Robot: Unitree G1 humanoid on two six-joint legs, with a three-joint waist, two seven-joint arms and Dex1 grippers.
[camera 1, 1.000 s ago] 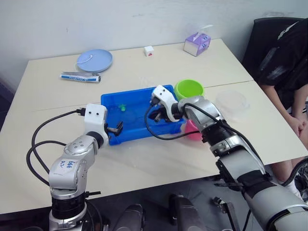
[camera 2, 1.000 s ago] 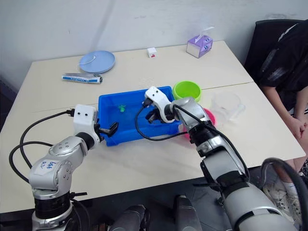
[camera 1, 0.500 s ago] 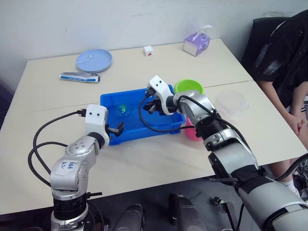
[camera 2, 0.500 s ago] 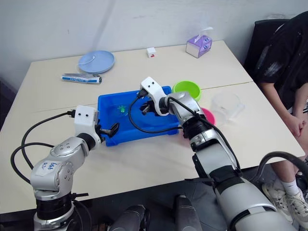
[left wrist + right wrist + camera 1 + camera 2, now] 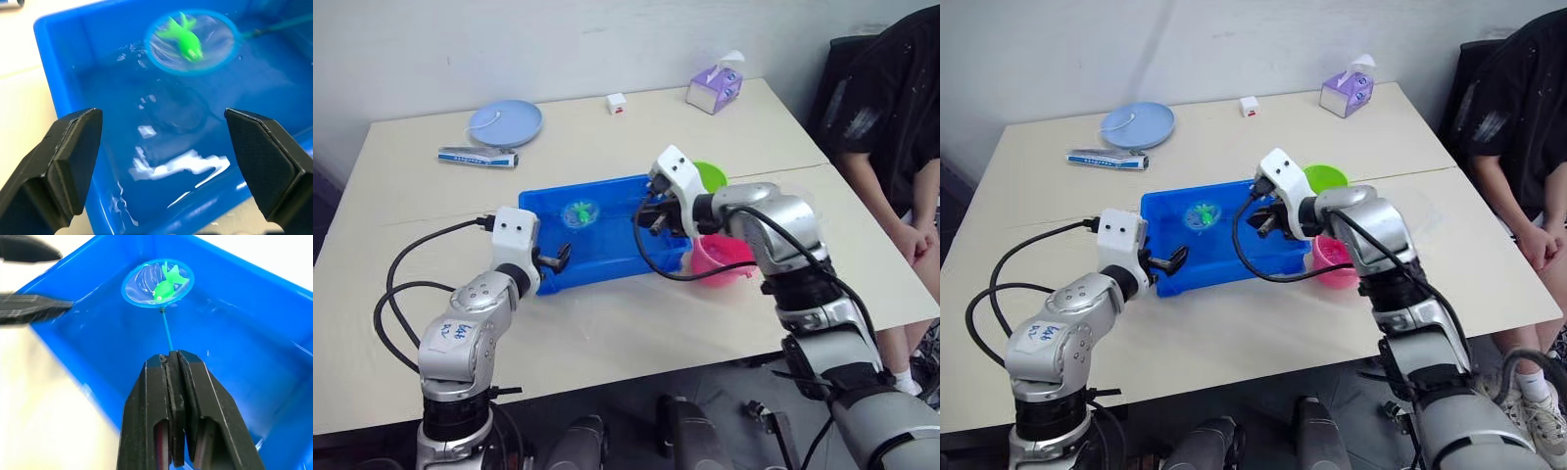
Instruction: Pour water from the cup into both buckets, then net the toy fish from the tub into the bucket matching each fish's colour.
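One green fish (image 5: 165, 286) lies in the net (image 5: 157, 283), inside the tub (image 5: 254, 352) rim.

Looks like an office or lab room: plain white wall (image 5: 607, 39), two pale tables (image 5: 401, 284) pushed together, tissue box (image 5: 713, 86), person (image 5: 891, 127) sitting alongside.

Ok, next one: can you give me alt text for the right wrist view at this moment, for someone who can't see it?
The right gripper, shut on the net's thin handle, holds the net over the blue tub with a green toy fish lying in the hoop. The tub holds water, and the left gripper's black fingers show at the tub's left edge.
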